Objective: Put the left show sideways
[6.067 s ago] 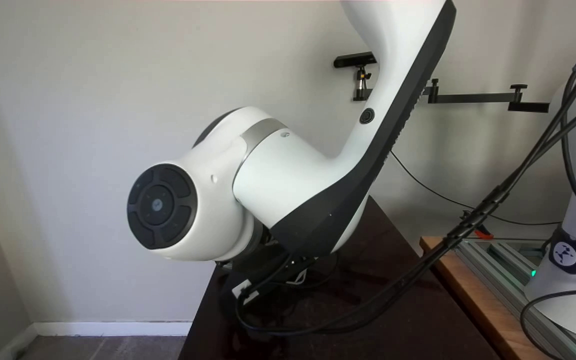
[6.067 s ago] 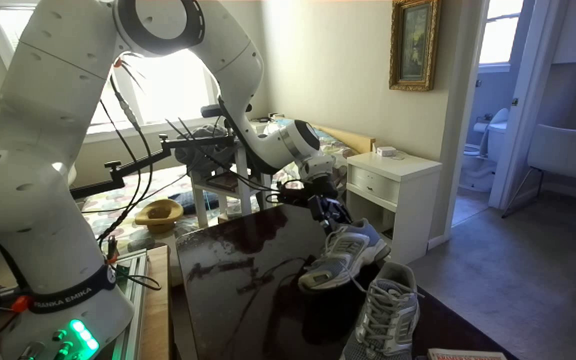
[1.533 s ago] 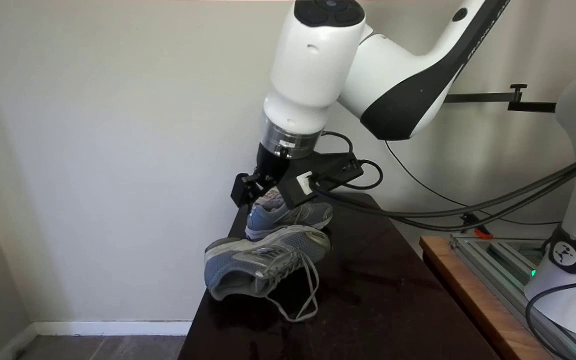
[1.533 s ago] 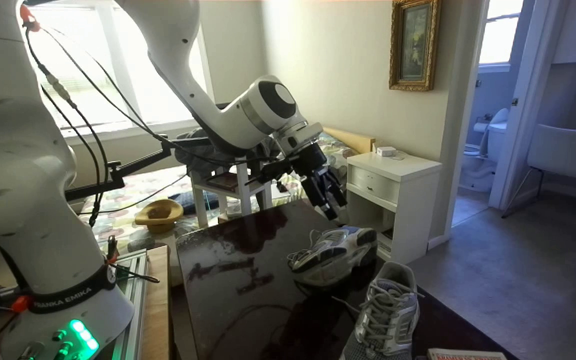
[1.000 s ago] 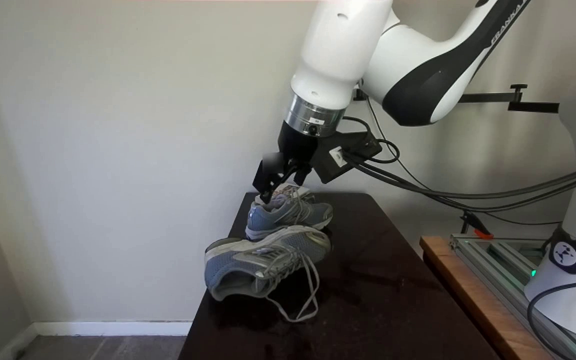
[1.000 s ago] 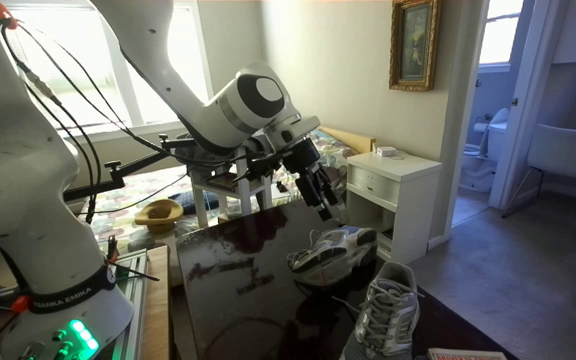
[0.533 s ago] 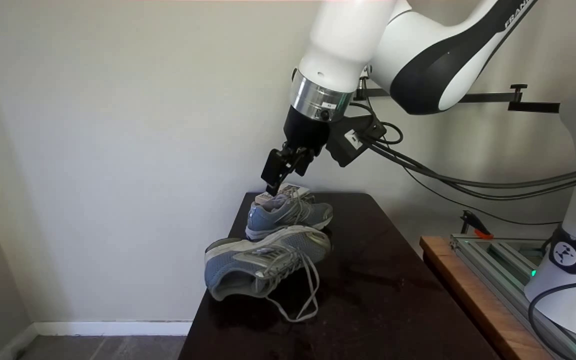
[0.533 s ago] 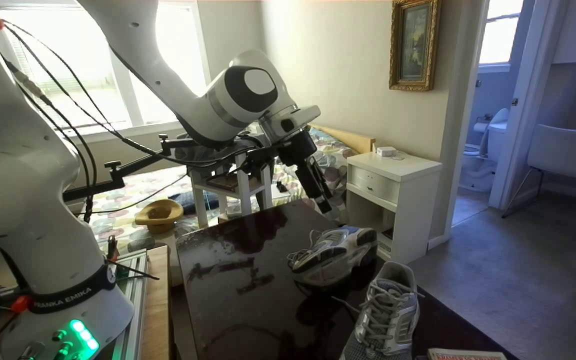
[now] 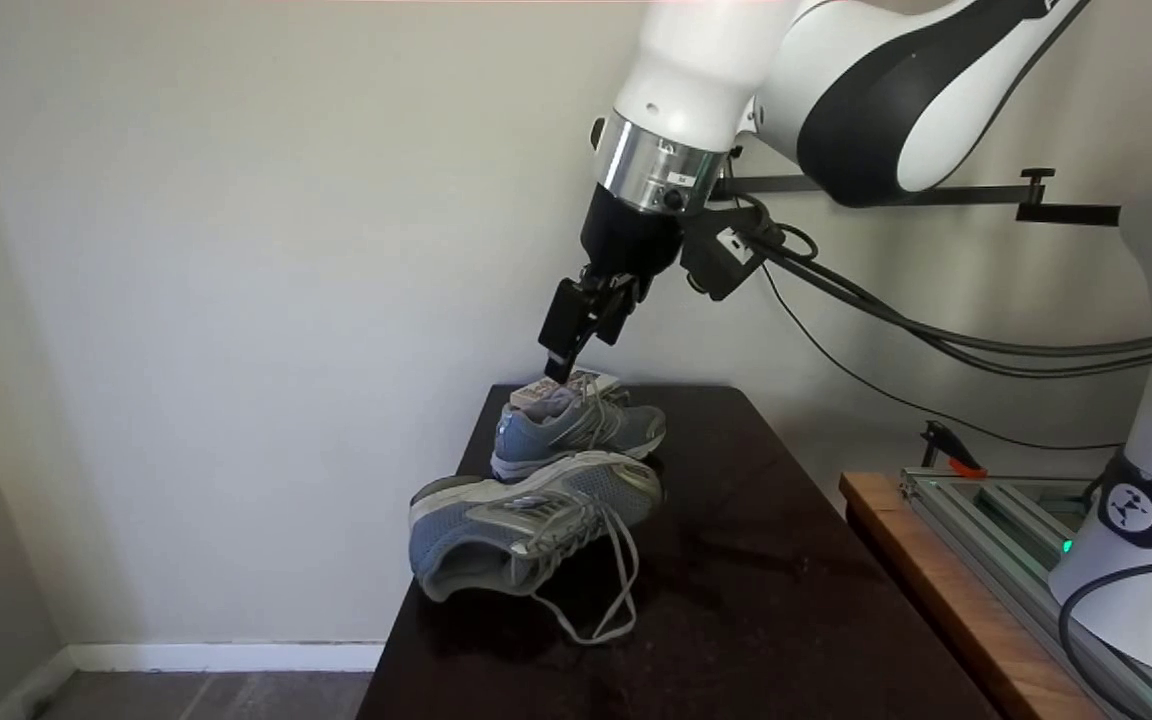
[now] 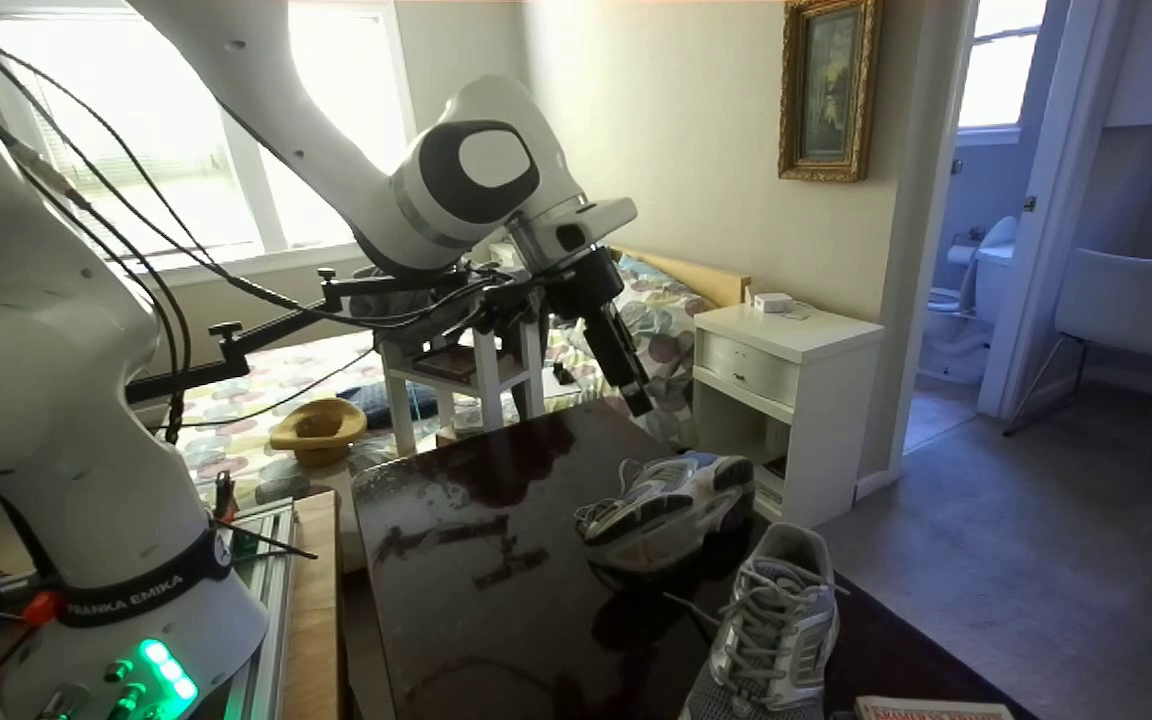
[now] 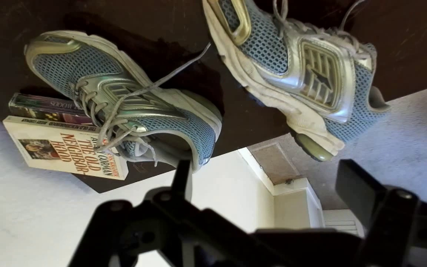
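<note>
A grey-blue running shoe lies on its side on the dark table, its sole facing the second shoe; it shows in both exterior views [image 9: 536, 520] [image 10: 666, 510] and at the upper right of the wrist view [image 11: 321, 78]. A matching shoe stands upright beside it [image 9: 576, 432] [image 10: 774, 625] [image 11: 124, 94]. My gripper [image 9: 576, 345] [image 10: 636, 390] is above the table, apart from both shoes. In the wrist view its fingers [image 11: 267, 176] are wide apart with nothing between them.
Paperback books [image 9: 536, 392] [image 10: 931, 710] [image 11: 69, 146] lie beyond the upright shoe at the end of the dark table [image 9: 786, 600] [image 10: 476, 600]. A white nightstand [image 10: 786, 340] and a bed stand beyond the table. A wall rises behind it.
About six seconds ago my gripper was at the shoe's heel and the shoe stood upright; it now lies on its side. Over the last 1.5 seconds the gripper has risen and drawn back; shoes still.
</note>
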Controlling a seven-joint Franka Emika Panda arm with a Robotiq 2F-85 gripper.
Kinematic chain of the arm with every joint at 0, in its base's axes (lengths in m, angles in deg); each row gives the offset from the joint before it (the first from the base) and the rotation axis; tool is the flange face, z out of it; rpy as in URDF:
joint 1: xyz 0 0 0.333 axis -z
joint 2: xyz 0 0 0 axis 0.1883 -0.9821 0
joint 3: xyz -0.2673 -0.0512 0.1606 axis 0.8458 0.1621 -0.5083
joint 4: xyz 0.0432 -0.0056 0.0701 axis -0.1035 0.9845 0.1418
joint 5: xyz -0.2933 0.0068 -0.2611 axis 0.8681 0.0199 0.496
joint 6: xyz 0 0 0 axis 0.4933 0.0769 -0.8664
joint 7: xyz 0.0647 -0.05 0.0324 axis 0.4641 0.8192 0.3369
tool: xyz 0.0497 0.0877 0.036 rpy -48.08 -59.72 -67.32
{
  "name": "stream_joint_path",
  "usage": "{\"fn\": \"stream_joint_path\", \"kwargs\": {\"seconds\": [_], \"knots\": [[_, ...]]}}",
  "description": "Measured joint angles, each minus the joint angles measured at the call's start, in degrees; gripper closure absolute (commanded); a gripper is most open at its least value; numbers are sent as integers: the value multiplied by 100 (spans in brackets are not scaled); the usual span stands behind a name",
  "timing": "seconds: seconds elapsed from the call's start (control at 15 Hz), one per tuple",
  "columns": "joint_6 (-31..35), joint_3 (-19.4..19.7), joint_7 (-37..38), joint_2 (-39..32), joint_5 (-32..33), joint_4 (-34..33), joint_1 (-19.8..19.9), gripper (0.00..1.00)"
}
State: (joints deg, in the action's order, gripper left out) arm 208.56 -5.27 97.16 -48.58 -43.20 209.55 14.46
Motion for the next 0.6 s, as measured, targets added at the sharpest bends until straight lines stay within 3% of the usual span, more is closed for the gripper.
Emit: {"fn": "stream_joint_path", "kwargs": {"seconds": [0.6], "knots": [[0,-164,-1029,448,-1177,254,33,0]]}}
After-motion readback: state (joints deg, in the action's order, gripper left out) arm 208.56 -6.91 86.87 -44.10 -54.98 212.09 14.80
